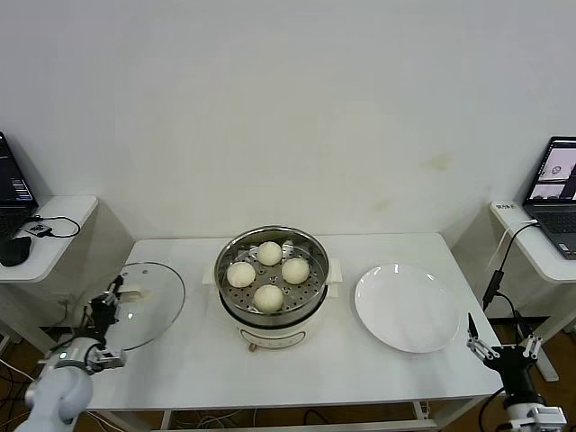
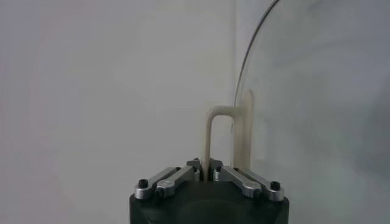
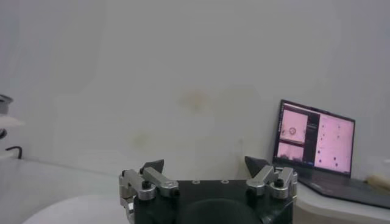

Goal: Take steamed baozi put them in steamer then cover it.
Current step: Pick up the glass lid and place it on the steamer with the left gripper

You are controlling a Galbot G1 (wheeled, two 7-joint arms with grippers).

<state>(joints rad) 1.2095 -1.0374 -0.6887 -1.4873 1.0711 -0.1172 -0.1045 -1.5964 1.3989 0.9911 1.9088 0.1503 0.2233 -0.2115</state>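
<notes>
Four cream-white steamed baozi (image 1: 269, 275) sit on the perforated tray inside the shiny steel steamer (image 1: 229, 304), which stands on its white base at the table's middle. My left gripper (image 1: 112, 301) is at the table's left end, shut on the cream handle (image 2: 209, 137) of the round glass lid (image 1: 148, 304). The lid is held tilted, off the table's left edge and clear of the steamer. The lid's glass and rim (image 2: 244, 67) show in the left wrist view. My right gripper (image 1: 500, 344) is open and empty, raised at the table's right front corner (image 3: 204, 167).
A flat white plate (image 1: 407, 307) lies right of the steamer. Side desks stand on both sides, each with a laptop (image 1: 555, 193); a cable (image 1: 500, 261) hangs by the right one. The right laptop also shows in the right wrist view (image 3: 314, 140).
</notes>
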